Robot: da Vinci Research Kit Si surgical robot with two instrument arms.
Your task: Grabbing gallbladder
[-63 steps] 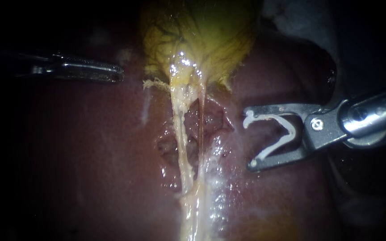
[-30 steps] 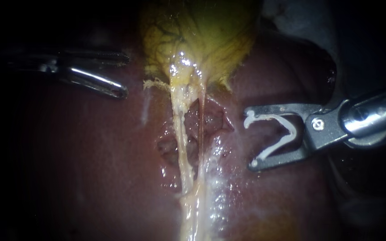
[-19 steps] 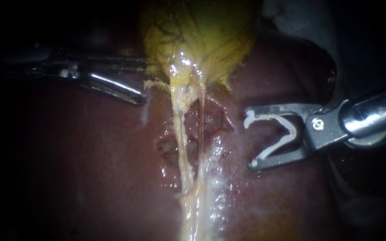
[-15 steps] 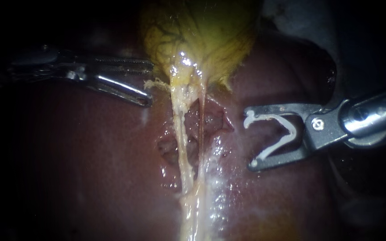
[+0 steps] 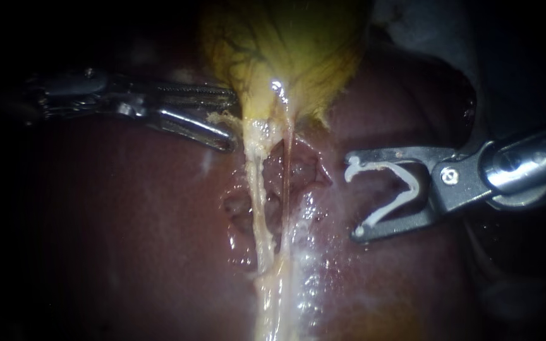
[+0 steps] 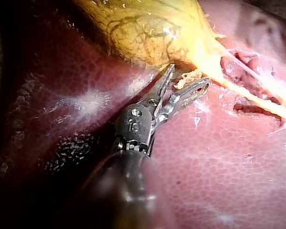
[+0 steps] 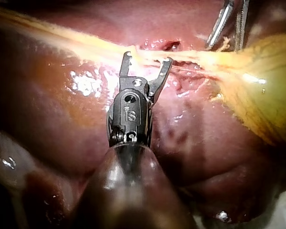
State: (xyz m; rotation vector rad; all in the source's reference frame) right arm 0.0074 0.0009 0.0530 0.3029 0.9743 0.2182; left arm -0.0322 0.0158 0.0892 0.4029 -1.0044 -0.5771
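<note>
**Left jaws gape at the gallbladder's neck; right jaws carry a clip**

In the endoscope view we see our left instrument lying across the dark liver, its jaws apart and their tips at the edge of the yellow gallbladder, just where it narrows. The gallbladder lies up the middle of that view. Below it a pale tube and a thin reddish tube run down over a raw patch of liver.

The left wrist view settles what the endoscope leaves doubtful. The left instrument has nothing gripped: one toothed jaw lies against the gallbladder's underside, the other rests on the liver, and only a frayed yellow tag sits in the gap.

Our right instrument waits well off to the side of the tubes. Its jaws stand wide yet hold a white V-shaped clip, one leg along each jaw. The right wrist view does not show us the clip clearly. There the right instrument's hooked tips point at the pale tissue stretched from the gallbladder across the liver, with the left instrument beyond it.
</note>
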